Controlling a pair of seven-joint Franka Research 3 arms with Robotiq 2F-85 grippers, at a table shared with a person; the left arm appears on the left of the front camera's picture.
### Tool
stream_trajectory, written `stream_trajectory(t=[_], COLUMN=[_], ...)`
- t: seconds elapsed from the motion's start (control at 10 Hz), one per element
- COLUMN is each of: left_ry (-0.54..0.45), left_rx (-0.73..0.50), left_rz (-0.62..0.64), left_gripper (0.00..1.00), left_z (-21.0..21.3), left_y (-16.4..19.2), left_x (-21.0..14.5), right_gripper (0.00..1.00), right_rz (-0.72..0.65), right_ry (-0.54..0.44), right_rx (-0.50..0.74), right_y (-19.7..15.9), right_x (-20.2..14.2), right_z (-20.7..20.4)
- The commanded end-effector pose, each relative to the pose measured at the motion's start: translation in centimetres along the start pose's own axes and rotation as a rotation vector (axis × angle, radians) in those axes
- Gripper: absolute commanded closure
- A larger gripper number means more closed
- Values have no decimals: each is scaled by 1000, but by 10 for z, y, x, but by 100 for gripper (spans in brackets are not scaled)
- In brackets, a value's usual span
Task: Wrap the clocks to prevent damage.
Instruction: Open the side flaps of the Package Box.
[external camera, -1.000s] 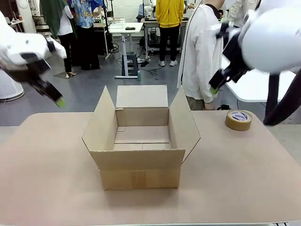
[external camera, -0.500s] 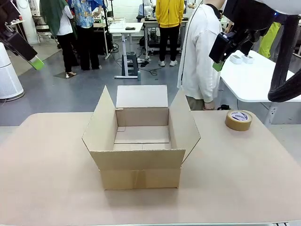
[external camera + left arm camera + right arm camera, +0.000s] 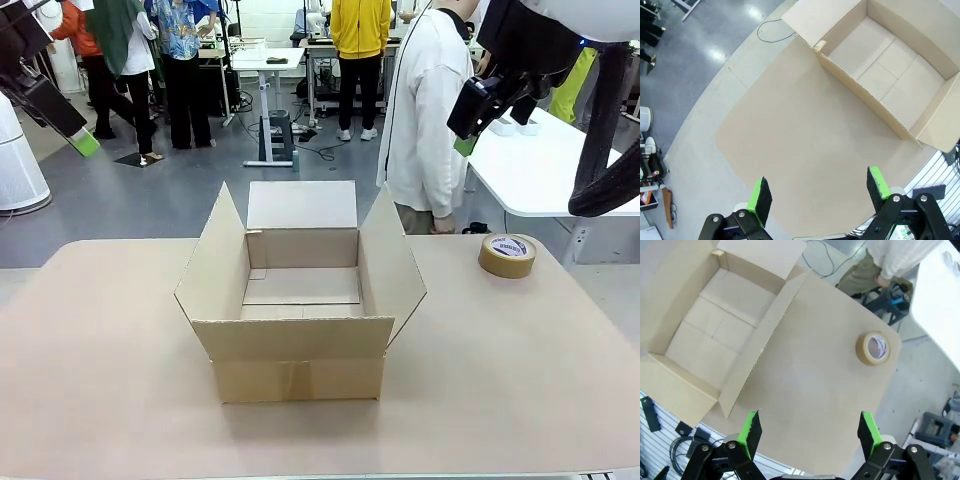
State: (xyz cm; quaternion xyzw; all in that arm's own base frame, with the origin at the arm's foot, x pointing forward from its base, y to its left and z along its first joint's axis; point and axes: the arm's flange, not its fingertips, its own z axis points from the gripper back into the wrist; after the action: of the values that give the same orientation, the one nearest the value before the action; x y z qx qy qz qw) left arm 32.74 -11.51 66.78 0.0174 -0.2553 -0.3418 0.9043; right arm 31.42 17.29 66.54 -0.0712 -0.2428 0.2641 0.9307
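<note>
An open, empty cardboard box [image 3: 298, 348] stands in the middle of the tan table [image 3: 500, 380], all flaps spread out. It lies at the upper right in the left wrist view [image 3: 890, 65] and at the upper left in the right wrist view [image 3: 715, 325]. My left gripper [image 3: 80, 135] hangs high above the table's far left corner, open [image 3: 820, 192] with nothing between its fingers. High at the far right, my right gripper [image 3: 463, 135] is also open [image 3: 807, 432] and empty.
A roll of brown packing tape [image 3: 507, 255] lies flat near the table's far right edge, to the right of the box [image 3: 873, 348]. A person in a white shirt [image 3: 430, 110] stands just beyond that edge. A white table [image 3: 540, 170] stands behind.
Both arms have risen from well above the table's far corners to higher positions, then held almost still. The box and tape have not moved.
</note>
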Motion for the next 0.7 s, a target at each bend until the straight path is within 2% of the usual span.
stream_trajectory(t=[0.0,0.1,0.2,0.3,0.4,0.6], left_ry=[-36,-74,-150,-242,-324,-432], left_rx=[-147,-268,-446,-552,-638,-698], left_rz=[-117,-178,-273,-334,-390,-430], left_gripper=[0,0,0,0,0,0], left_z=[-4,-8,-11,-16,-22,-33], left_y=[34,55,74,92,105,127], left_x=[0,-1,-5,-14,-27,-51], right_gripper=[0,0,0,0,0,0], right_rz=[191,215,279,381,417,449], right_ry=[-39,-55,-91,-124,-138,-221], right_rx=[201,379,563,705,746,841], right_y=[-43,-78,-107,-127,-143,-160], right_x=[7,11,11,5,-5,-29], right_z=[-2,-8,-16,-25,-35,-56])
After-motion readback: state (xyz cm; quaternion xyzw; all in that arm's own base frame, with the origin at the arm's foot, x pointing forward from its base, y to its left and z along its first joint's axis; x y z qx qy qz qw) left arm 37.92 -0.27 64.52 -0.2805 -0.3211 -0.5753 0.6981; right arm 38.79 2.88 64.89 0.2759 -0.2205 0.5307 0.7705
